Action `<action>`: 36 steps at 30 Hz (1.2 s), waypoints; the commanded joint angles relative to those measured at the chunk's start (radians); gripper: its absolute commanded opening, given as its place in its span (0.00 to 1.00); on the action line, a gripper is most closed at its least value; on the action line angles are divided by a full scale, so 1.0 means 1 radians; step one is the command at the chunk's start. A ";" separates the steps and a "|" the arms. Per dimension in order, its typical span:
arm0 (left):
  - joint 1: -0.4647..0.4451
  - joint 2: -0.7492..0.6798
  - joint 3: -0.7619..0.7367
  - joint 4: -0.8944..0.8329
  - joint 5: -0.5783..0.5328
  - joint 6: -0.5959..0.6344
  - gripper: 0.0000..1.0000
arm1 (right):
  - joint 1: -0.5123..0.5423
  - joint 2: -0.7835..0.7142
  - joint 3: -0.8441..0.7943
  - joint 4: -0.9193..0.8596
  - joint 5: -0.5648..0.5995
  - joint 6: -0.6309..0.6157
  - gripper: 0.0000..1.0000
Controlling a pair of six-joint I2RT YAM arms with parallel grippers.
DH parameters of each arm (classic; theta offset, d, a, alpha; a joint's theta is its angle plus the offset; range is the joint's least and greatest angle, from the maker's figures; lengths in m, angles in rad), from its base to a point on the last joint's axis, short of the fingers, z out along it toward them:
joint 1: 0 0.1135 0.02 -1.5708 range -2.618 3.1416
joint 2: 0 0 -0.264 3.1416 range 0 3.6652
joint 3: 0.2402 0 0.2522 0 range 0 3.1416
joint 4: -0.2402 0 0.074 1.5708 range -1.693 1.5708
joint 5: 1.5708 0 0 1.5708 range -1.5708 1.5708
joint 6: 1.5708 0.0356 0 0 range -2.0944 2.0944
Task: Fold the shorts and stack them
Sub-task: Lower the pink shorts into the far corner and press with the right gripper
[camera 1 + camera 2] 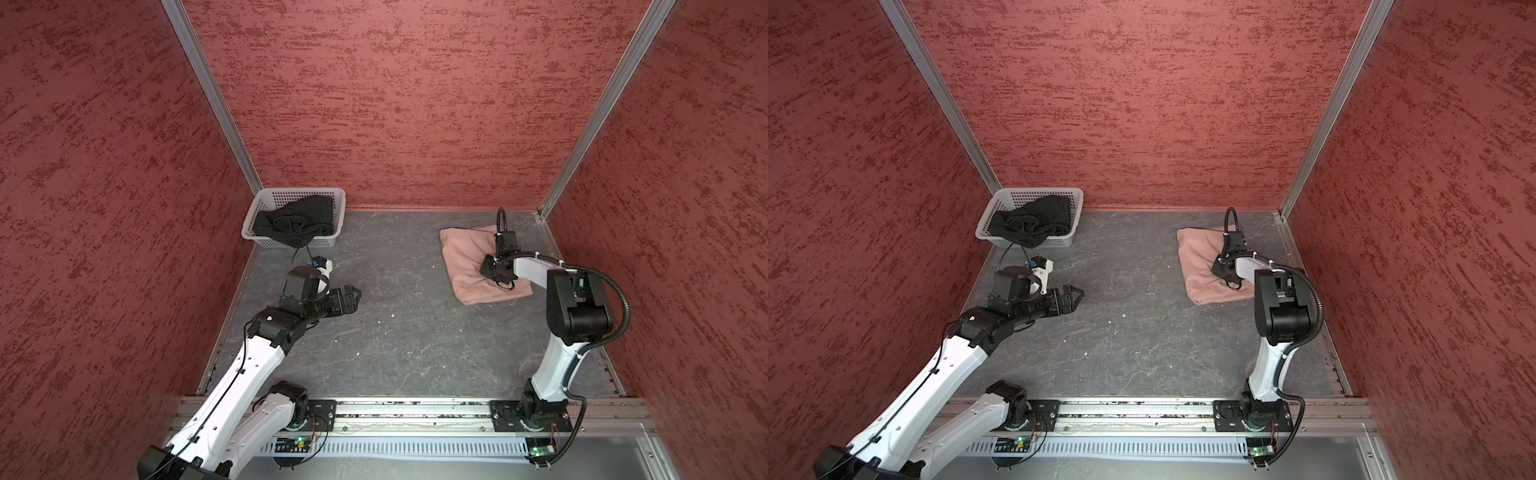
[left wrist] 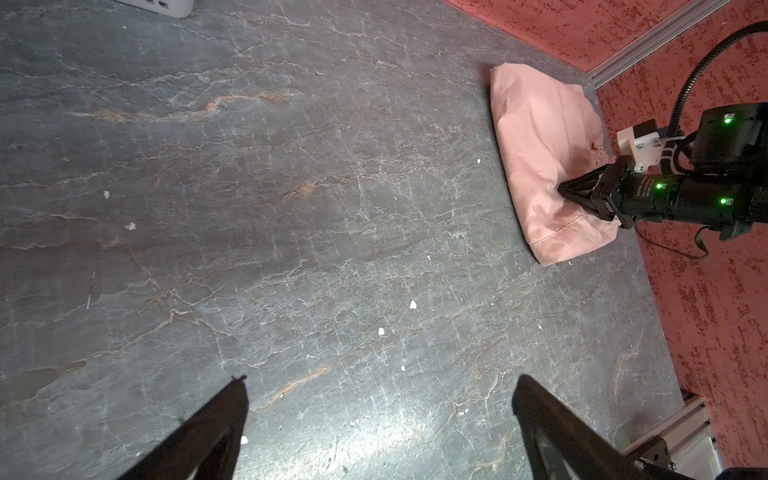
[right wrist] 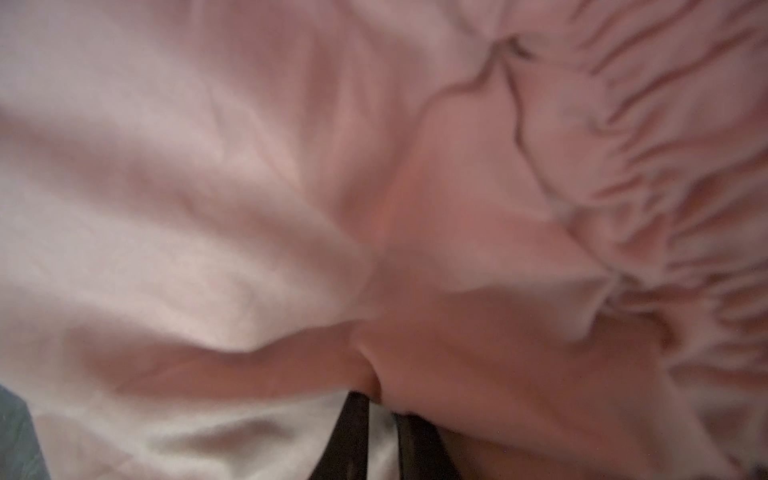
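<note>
In both top views a white perforated basket [image 1: 301,191] sits in the far left corner of the dark, veined worktop [image 1: 415,340], hemmed in by red textured walls [image 1: 104,187]. The black shorts [image 1: 295,222] lie crumpled inside it, one edge spilling over its near rim. The pink shorts [image 1: 463,253] lie folded at the far right, well apart from the basket. The left end effector [image 1: 356,296] hangs over bare worktop in front of the basket, holding nothing. The right end effector [image 1: 485,269] is down on the pink cloth, and its arm covers the near right part of the fold. The left wrist view shows that arm's fingers [image 2: 232,415] spread wide over worktop dotted with pale specks [image 2: 412,304]; across the way the right arm's jaws meet in a point on the pink shorts near a hem. The right wrist view is blurred and filled with pink cloth, the gathered waistband [image 3: 665,187] to one side. Two dark fingers [image 3: 358,432] stand close together with a fold of cloth pinched between them.
</note>
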State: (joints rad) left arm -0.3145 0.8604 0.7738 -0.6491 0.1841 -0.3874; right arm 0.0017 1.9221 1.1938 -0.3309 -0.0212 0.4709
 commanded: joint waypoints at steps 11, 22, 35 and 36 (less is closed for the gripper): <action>0.041 -0.008 -0.024 0.022 0.025 0.016 0.99 | -0.155 0.132 0.269 0.011 -0.145 -0.096 0.20; 0.060 0.003 -0.027 0.042 0.051 -0.003 0.99 | -0.084 0.222 0.290 0.186 -0.273 0.039 0.21; 0.109 0.067 0.096 -0.009 -0.053 0.000 0.99 | -0.152 0.423 0.564 0.076 -0.247 0.113 0.21; 0.121 0.086 0.123 -0.018 -0.056 0.004 0.99 | -0.157 0.441 0.601 0.046 -0.244 0.098 0.21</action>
State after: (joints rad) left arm -0.2153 0.9199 0.8364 -0.6498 0.1677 -0.3908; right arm -0.1230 2.3272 1.7275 -0.2203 -0.2779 0.5617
